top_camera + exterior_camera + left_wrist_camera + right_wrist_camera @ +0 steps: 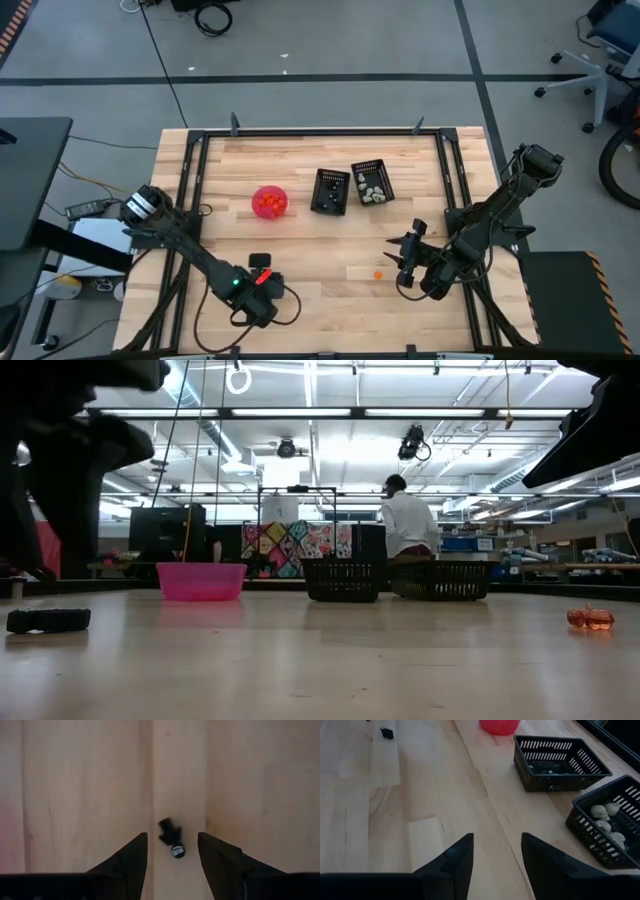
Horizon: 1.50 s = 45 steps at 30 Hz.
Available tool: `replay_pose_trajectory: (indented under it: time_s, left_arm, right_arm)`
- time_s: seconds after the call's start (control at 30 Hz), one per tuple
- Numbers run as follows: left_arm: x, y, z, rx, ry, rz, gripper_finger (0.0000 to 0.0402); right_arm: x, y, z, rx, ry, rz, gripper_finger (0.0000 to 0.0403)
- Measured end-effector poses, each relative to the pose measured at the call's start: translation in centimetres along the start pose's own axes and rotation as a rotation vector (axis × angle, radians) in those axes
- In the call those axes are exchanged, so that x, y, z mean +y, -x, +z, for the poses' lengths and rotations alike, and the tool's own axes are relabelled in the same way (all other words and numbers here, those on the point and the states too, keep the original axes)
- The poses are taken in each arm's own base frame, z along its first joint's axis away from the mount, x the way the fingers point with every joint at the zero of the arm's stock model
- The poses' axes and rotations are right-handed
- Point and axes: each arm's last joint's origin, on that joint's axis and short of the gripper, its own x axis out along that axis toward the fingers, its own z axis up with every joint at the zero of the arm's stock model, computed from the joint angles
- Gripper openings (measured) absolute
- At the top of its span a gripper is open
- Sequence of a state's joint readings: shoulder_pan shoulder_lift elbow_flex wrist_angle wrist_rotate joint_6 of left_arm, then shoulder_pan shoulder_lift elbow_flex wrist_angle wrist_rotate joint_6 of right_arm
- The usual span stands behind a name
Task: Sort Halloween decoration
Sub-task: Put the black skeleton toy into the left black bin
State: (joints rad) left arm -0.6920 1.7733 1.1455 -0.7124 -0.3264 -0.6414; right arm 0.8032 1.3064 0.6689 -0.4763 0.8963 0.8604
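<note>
A small black trinket [171, 836] lies on the wooden table, and my left gripper [172, 840] is open over it with one finger on either side, touching nothing. It is hidden in the high view [260, 260], beneath my left gripper [257, 278] near the front edge. A small orange trinket [378, 274] lies on the table just left of my right gripper [405, 260], which is open and empty [497, 837]. The pink bowl [269, 201] holds orange trinkets. One black basket [371, 183] holds pale skull trinkets [605, 817], the other [331, 190] dark ones.
The bowl and the two baskets stand in a row at the table's middle, toward the far side. A black frame rail [320, 133] runs around the table. In the low view a person [405, 520] stands in the room beyond.
</note>
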Motion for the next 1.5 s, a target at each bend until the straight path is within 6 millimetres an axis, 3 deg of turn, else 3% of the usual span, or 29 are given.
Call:
replay_pose_trajectory:
  time_s: [0.53,0.97,1.1,1.3,1.5]
  left_arm:
    - [0.7,-2.8,-2.7,-0.008,0.100,0.019,0.0174]
    - [0.6,-3.0,-2.7,-0.029,0.107,-0.004,0.0045]
    - [0.5,-3.0,-2.4,-0.076,0.091,0.000,0.0023]
    - [0.8,-3.2,-1.3,-0.202,0.076,0.061,0.0032]
    - [2.5,-3.7,0.7,-0.283,0.045,0.125,0.0035]
  right_arm:
    - [0.1,0.0,0.2,-0.012,0.002,0.010,0.0169]
    - [0.0,-0.2,0.3,-0.011,-0.005,0.000,0.0169]
    - [0.0,-0.2,0.3,-0.011,-0.006,0.001,0.0169]
    - [0.0,-0.2,0.3,-0.012,-0.006,0.001,0.0169]
    - [0.0,-0.2,0.3,-0.016,-0.003,0.001,0.0169]
